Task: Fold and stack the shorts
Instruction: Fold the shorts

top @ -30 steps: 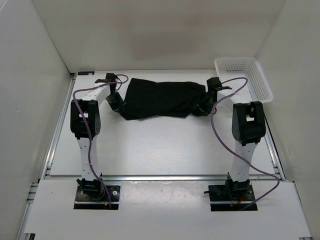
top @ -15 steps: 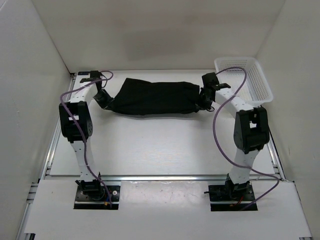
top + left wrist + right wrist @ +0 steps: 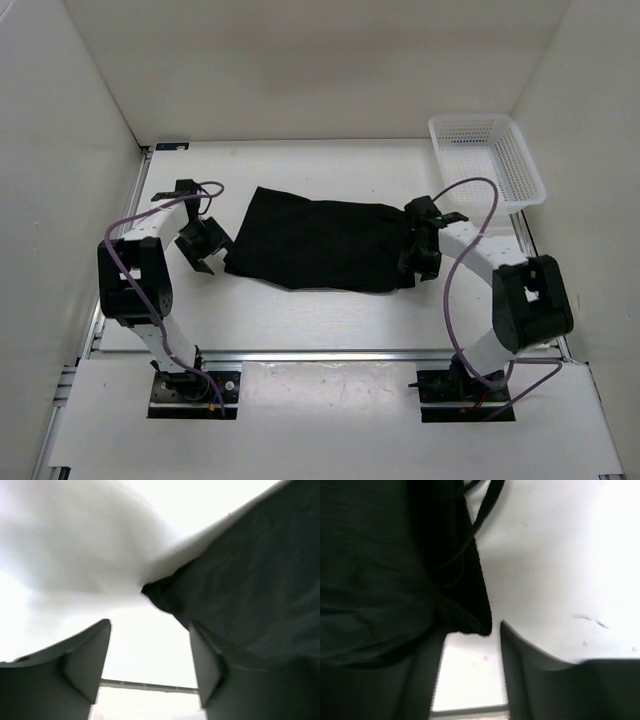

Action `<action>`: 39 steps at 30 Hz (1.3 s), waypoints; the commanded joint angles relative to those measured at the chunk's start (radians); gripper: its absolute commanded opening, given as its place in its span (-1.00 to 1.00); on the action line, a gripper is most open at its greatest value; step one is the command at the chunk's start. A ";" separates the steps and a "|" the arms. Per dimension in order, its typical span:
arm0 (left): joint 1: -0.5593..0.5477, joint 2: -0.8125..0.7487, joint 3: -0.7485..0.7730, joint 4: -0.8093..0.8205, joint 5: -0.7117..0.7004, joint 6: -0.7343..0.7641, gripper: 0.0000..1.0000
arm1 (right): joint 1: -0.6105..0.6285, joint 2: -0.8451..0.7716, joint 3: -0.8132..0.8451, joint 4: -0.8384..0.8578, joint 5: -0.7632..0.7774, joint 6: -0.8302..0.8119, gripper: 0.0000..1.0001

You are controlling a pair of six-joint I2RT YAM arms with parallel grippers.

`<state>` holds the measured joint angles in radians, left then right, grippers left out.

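Lying flat: the shorts (image 3: pixel 320 243), black and smoothed into a wide piece, spread on the white table (image 3: pixel 330 330) between the two grippers.
Left gripper: the left gripper (image 3: pixel 207 252) sits just off the shorts' left edge, apart from the cloth.
Left gripper state: jaws stand apart with nothing between them; it grips nothing.
Left wrist view: two grey fingers (image 3: pixel 85 660) frame bare white table. A dark corner of the shorts (image 3: pixel 260 580) lies ahead of the fingertips and off to their right side.
Right gripper: the right gripper (image 3: pixel 413 262) is at the shorts' right end, touching the cloth there.
Right gripper state: jaws parted, with white table showing in the gap; they are not clamped on the cloth.
Right wrist view: black fabric (image 3: pixel 380 570) lies beneath the left-hand finger, and its hem corner ends at the top of the gap. The other finger (image 3: pixel 535 680) is over bare table. A thin drawstring (image 3: pixel 487 502) trails onto the table ahead of the fingertips.
Basket: a white mesh basket (image 3: pixel 522 170) stands beyond the right gripper, well apart from the shorts.
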<state>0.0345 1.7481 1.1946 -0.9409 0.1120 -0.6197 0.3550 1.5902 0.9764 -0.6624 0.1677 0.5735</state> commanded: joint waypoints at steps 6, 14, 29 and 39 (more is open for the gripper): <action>0.002 -0.187 0.016 0.005 -0.029 -0.003 0.76 | -0.005 -0.262 0.074 -0.080 0.030 0.025 0.37; -0.018 -0.021 0.062 0.062 0.015 0.047 1.00 | -0.100 -0.271 0.068 -0.039 -0.153 0.045 0.48; -0.070 0.143 0.163 0.080 0.014 0.104 0.94 | -0.249 -0.041 -0.007 0.204 -0.392 0.034 0.59; -0.070 0.185 0.172 0.080 -0.005 0.104 0.92 | -0.205 0.134 -0.004 0.282 -0.298 0.045 0.45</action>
<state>-0.0357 1.9175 1.3334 -0.8742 0.1162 -0.5293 0.1200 1.6871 0.9710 -0.4305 -0.1844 0.6231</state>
